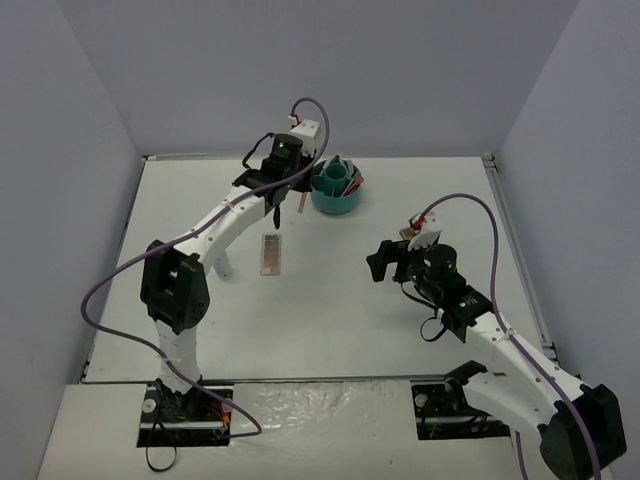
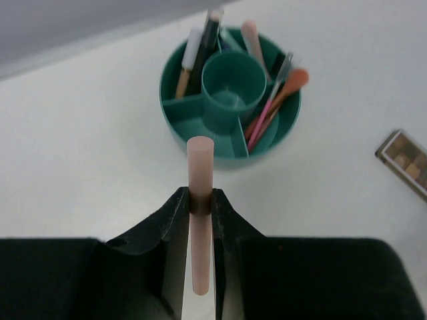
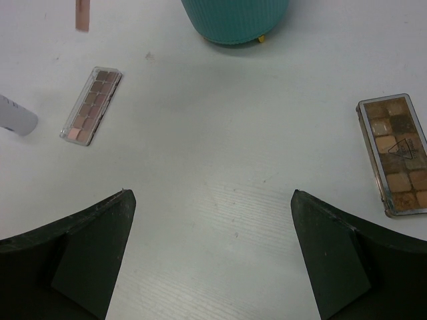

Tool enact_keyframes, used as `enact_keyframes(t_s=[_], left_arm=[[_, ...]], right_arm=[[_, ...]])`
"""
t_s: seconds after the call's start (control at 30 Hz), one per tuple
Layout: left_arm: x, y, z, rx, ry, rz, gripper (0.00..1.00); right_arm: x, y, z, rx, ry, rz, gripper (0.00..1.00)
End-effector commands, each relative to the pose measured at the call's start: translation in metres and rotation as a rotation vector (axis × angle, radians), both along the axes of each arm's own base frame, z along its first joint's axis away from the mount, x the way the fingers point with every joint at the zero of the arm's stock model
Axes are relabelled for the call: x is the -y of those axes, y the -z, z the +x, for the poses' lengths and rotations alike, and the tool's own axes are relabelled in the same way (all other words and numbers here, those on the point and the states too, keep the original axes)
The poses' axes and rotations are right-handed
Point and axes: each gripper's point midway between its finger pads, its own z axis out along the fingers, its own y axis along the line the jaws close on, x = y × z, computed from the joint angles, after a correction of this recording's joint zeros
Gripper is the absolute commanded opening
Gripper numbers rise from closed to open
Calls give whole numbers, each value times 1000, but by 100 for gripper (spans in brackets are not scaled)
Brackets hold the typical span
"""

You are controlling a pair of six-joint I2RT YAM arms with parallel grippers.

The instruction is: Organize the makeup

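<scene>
My left gripper [image 2: 200, 197] is shut on a pale pink stick [image 2: 199, 200] and holds it upright above the table, just left of the round teal divided cup [image 1: 337, 190]. In the left wrist view the cup [image 2: 230, 143] holds several sticks, among them orange and pink ones [image 2: 277, 100]. A pink eyeshadow palette [image 1: 271, 254] lies flat near the left arm and also shows in the right wrist view [image 3: 91, 105]. A brown palette [image 3: 395, 153] lies to the right of the cup. A white bottle [image 3: 15, 115] lies left of the pink palette. My right gripper [image 3: 210, 200] is open and empty over bare table.
The white table [image 1: 330, 320] is enclosed by grey walls at the back and sides. The left arm [image 1: 215, 230] stretches over the table's left half. The right arm [image 1: 470, 320] lies over the right front.
</scene>
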Motion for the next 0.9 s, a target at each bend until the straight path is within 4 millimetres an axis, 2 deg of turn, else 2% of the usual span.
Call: enact_keyframes(t_s=[0.0,0.1,0.27,0.33,0.6,0.77,0.87], left_arm=[[12,-113,56,433,53,-148,0],[14,-133,75,555,83,-202,0],[17,-152,97,693,127,-258,0],[23,-144,106,696,156,-277,0],[34,-145,127,780,223,-397,0],[37,-144,132,796,243,-406,0],[39,-137,136,784,248,-396,0]], right_arm=[[-1,-27,8,101,8,45,100],[0,-29,8,107,11,44,100],[1,-31,7,117,12,45,100],[2,-31,7,119,14,43,100],[3,-27,9,108,17,34,100],[4,-25,10,102,21,31,100],[4,-24,10,99,22,28,100]])
